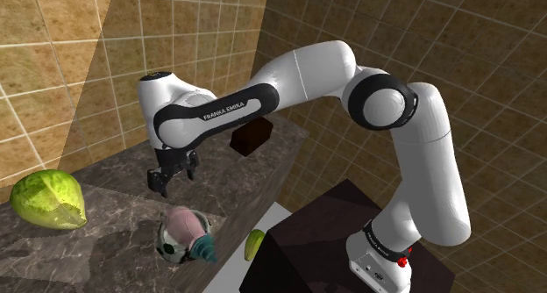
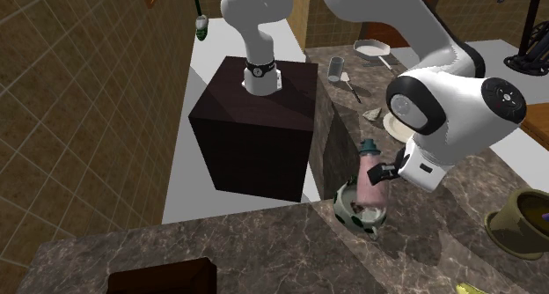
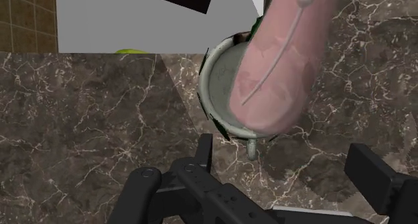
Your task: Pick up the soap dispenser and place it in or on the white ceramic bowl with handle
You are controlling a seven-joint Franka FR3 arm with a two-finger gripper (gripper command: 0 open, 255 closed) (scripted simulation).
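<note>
Two black fingers (image 3: 205,152) of the gripper (image 3: 285,152) stood wide apart in the wrist view, clasping nothing. The bowl's small handle showed beyond the gap between them, touched by neither. The soap dispenser (image 3: 281,68), a pale pink bottle with a teal pump head, leaned inside the white bowl (image 3: 216,88), its base down in the hollow and its neck reaching out over the rim. In the shoulder view the gripper (image 1: 173,177) hung above and apart from the bowl, which sat near the edge of the dark marbled counter (image 1: 105,247), on the side toward the stand (image 1: 329,239).

Judged from that arrangement, the placing step looked finished: the dispenser was in the bowl and nothing held it. Only the retreat seemed to be left. That move called for a straight lift away from the bowl with the fingers kept apart, so that neither caught the protruding pump or the handle. The bottle rested at a lean, and a nudge could have tipped it out or pushed the bowl toward the counter's edge.

Only one piece of writing could be read: "FRANKA EMIKA" (image 1: 219,110), in white letters on the dark band of the arm's forearm. No label or brand could be made out on the dispenser. The bowl carried dark green patches but no lettering.
</note>
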